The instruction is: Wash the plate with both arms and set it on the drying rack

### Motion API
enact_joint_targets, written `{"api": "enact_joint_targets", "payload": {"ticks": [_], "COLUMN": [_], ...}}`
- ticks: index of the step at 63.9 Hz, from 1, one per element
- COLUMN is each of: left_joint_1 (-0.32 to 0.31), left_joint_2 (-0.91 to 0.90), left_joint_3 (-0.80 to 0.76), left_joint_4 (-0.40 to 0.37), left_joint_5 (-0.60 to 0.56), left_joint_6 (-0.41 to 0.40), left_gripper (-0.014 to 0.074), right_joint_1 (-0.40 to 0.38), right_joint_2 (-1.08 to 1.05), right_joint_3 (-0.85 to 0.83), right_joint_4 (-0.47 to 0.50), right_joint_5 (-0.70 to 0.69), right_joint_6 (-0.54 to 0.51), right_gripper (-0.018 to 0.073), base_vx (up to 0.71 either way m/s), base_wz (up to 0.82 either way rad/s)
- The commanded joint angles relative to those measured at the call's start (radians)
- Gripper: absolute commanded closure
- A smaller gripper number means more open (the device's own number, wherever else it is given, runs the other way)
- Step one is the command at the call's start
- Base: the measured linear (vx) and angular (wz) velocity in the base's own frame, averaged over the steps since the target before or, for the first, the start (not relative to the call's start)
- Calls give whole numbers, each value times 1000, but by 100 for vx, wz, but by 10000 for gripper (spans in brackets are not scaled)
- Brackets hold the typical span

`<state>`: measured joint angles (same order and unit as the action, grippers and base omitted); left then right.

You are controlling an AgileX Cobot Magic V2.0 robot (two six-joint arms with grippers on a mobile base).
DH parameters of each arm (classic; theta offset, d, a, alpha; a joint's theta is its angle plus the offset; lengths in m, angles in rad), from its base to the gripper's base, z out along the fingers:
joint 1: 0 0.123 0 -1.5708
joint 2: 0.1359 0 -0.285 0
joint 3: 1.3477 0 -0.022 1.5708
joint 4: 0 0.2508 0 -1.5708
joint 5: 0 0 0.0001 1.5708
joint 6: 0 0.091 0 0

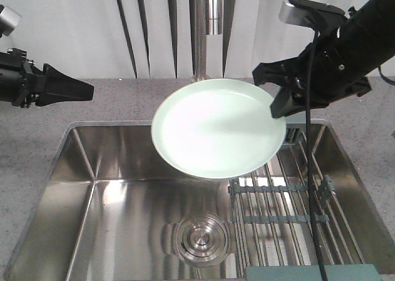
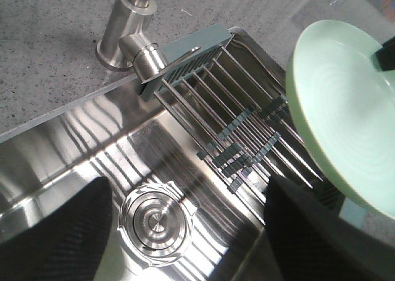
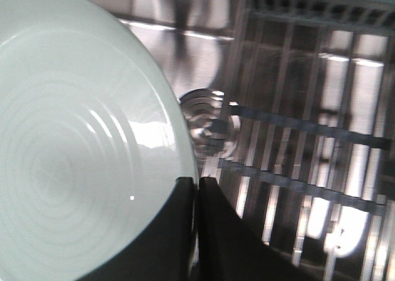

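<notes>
The pale mint-green plate [image 1: 216,130] hangs tilted in the air above the sink, under the faucet. My right gripper [image 1: 278,105] is shut on its right rim; in the right wrist view the black fingers [image 3: 179,231] pinch the plate's edge [image 3: 80,151]. My left gripper [image 1: 86,91] is at the far left over the counter, well apart from the plate. In the left wrist view it [image 2: 185,181] stands open with nothing between its fingers, and the plate [image 2: 345,114] shows at the right. The drying rack [image 1: 278,201] lies across the right part of the sink, below the plate.
The steel sink [image 1: 92,170] has a round drain [image 1: 200,238] in its floor. A steel faucet [image 1: 207,28] rises behind the plate. Grey speckled counter [image 1: 37,133] surrounds the sink. A grey-blue holder [image 1: 311,272] sits at the rack's near end.
</notes>
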<state>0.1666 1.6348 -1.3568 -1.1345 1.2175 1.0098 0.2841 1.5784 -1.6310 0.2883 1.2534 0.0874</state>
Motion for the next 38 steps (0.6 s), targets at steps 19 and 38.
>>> {"api": "enact_joint_targets", "payload": {"ticks": [19,38], "left_joint_1": [0,0], "left_joint_2": [-46,-46], "left_joint_3": [-19,-19], "left_joint_4": [-74,-74], "left_joint_5": [34,34], "left_joint_6": [-4,-4], "left_gripper": [92,92], "right_joint_1": [-3,-3], "right_joint_2": [13,-29], "right_joint_3": [-33,-33], "right_joint_4": [29,-263], "right_joint_5": [-432,-384], "right_joint_6": [-104,-75], "right_gripper": [568,568], "base_vx": [0,0], "base_wz": [0,0]}}
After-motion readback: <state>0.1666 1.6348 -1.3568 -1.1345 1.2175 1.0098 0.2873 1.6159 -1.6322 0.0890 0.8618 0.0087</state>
